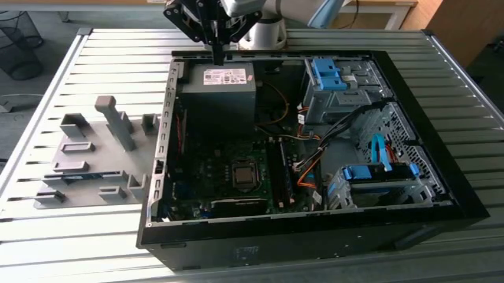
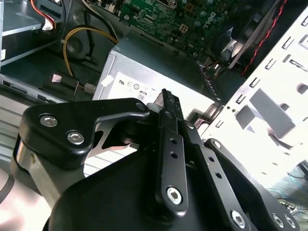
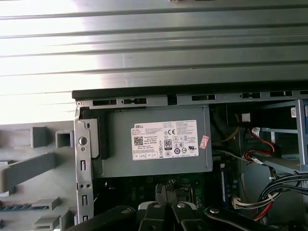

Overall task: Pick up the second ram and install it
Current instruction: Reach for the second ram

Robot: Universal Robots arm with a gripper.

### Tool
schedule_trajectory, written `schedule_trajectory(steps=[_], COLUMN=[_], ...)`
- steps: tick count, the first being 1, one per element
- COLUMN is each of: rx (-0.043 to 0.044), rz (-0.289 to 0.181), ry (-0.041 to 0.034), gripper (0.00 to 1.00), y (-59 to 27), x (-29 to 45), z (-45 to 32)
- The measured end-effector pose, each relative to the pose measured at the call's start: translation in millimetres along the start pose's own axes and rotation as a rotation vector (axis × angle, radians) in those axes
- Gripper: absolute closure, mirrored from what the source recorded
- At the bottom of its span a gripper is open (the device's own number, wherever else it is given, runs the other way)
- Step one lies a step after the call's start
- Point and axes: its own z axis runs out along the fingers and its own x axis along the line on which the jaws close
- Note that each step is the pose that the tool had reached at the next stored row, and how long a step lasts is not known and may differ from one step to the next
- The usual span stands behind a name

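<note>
Gripper [image 1: 217,58], clenched shut, hangs fingers-down over the grey power supply's [image 1: 216,100] wall-side edge, the second ram [image 1: 82,175] lying well apart from that supply.

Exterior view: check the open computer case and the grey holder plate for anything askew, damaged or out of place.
Nothing stands out. The computer case lies open on the table, its cables inside. The memory stick sits in its slot on the holder plate; the gripper hangs near the power supply.
</note>
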Motion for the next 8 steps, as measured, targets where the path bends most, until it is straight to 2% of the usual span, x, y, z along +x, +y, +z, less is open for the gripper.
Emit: schedule_trajectory(steps=[8], rx=[0.0000], rz=[0.000], ry=[0.0000], gripper=[0.90], y=[-0.3], x=[4.0], z=[0.0])
